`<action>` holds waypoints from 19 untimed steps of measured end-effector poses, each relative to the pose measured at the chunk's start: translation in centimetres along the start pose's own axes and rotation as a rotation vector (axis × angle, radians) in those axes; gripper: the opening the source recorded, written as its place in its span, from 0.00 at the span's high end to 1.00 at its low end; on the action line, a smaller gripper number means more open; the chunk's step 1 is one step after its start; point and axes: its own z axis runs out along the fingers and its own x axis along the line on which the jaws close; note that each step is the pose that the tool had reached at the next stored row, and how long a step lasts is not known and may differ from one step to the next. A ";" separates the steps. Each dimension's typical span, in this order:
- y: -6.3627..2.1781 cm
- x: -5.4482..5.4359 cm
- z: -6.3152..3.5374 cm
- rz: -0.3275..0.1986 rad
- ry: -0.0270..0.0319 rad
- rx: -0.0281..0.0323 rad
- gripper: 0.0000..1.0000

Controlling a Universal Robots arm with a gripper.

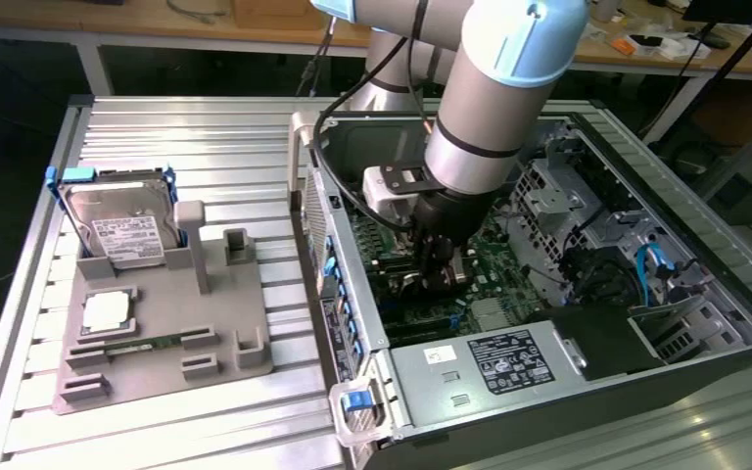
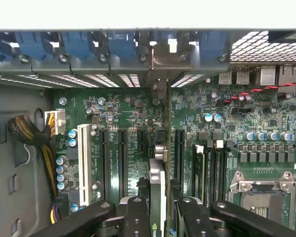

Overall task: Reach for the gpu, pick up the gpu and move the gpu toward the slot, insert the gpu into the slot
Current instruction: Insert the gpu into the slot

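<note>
My gripper point(image 1: 437, 277) reaches down into the open computer case point(image 1: 350, 323), over the green motherboard point(image 2: 123, 118). In the wrist view the gripper point(image 2: 160, 210) is shut on the gpu point(image 2: 158, 190). The card is seen edge-on as a thin silver strip standing upright between the black fingers point(image 2: 137, 217). It runs toward the rear bracket openings point(image 2: 160, 59) of the case. It stands in line between two black sockets, and its lower edge and the slot under it are hidden. A short blue strip, which may be the slot's end point(image 1: 439, 316), shows just below the gripper in the exterior view.
A white socket point(image 2: 84, 163), a yellow-black cable bundle point(image 2: 32, 133) and the square CPU socket point(image 2: 261, 197) flank the card. Outside the case, a grey fixture point(image 1: 154, 333) carries a hard drive point(image 1: 121, 230) and a memory stick point(image 1: 141, 344). The power supply point(image 1: 507, 357) fills the case's near end.
</note>
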 end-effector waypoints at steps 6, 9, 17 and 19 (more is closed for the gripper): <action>0.02 0.0 0.43 0.000 0.0009 -0.0009 0.73; 0.02 0.0 0.44 0.000 0.0008 -0.0006 0.73; 0.01 0.0 0.27 0.000 0.0006 0.0002 0.66; 0.00 -0.1 -0.20 0.000 0.0013 0.0014 0.66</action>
